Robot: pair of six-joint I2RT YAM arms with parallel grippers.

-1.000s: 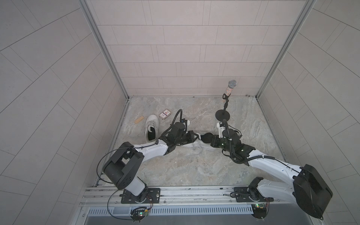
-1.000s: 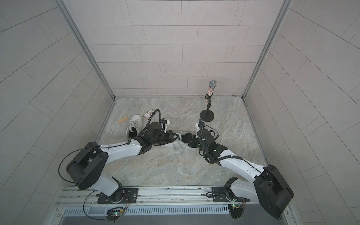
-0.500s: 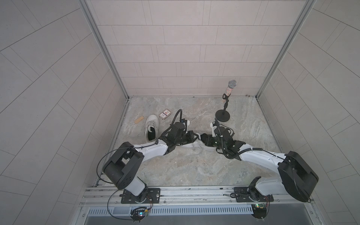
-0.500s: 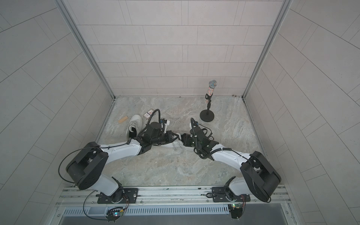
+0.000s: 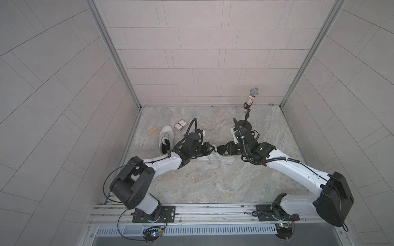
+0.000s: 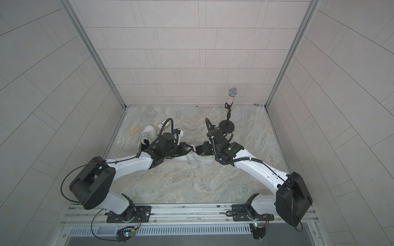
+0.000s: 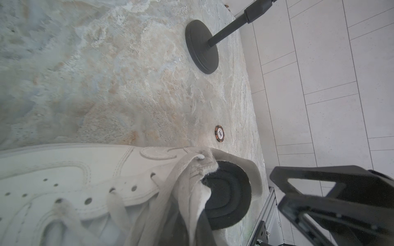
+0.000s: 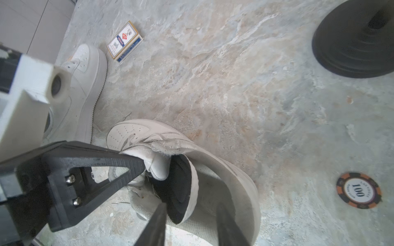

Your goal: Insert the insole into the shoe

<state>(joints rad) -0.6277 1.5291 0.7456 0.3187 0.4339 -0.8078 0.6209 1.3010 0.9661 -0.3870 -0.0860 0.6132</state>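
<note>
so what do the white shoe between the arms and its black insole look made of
White lace-up shoe: smooth matte leather or a synthetic look-alike, judging by stitched panels and punched holes. Black insole: probably foam, matte dark top with pale edge, bending at the heel.

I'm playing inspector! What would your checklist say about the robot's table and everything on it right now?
Surface: marbled stone table.
Job's things: white shoe between the arms; black insole partly in, heel end sticking out.
Clutter: second shoe, card box, chip, wooden block, mic on a stand.
End effectors: left end effector shut on the tongue; right end effector open at the shoe's heel.
Cables: a black cable loops over each wrist; laces loose on the table.
Surroundings: tiled walls on three sides, rail in front.
</note>
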